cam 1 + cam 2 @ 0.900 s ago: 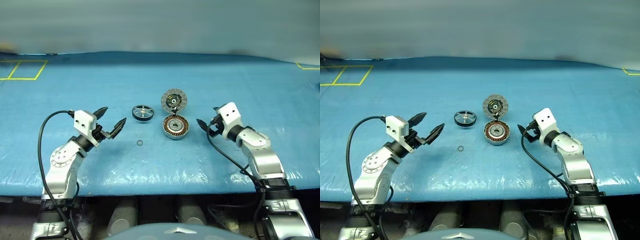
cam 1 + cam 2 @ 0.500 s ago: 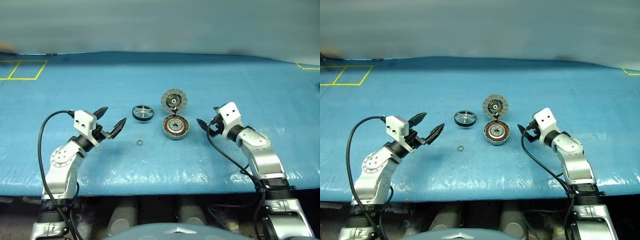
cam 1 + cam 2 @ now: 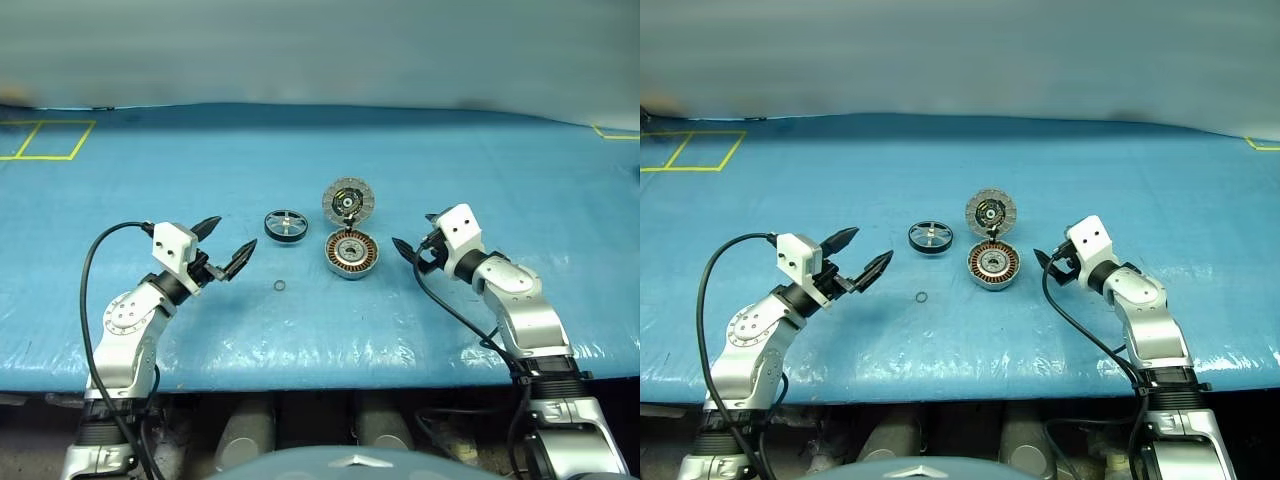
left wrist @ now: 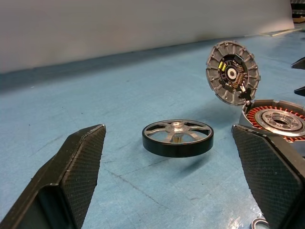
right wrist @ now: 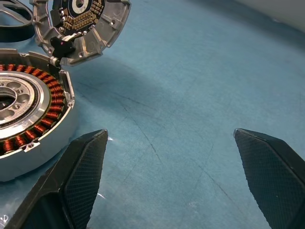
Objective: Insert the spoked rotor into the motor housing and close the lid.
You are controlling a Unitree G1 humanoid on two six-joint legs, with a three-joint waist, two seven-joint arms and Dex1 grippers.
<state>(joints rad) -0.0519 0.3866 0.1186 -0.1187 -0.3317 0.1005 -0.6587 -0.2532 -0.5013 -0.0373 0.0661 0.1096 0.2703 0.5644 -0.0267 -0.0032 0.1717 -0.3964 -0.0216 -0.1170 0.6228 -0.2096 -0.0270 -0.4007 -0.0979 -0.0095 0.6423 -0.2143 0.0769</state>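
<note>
Lying just ahead of the wide-open, empty left gripper [image 3: 228,243], the spoked rotor [image 3: 285,224].

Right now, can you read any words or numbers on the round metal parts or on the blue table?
No readable words or numbers anywhere.
Lid: tiny yellow and white bits on its inner face, too small to read as text.
Blue table cover: yellow tape lines marking squares, no writing.
Black wheel and motor cup: no markings.
</note>
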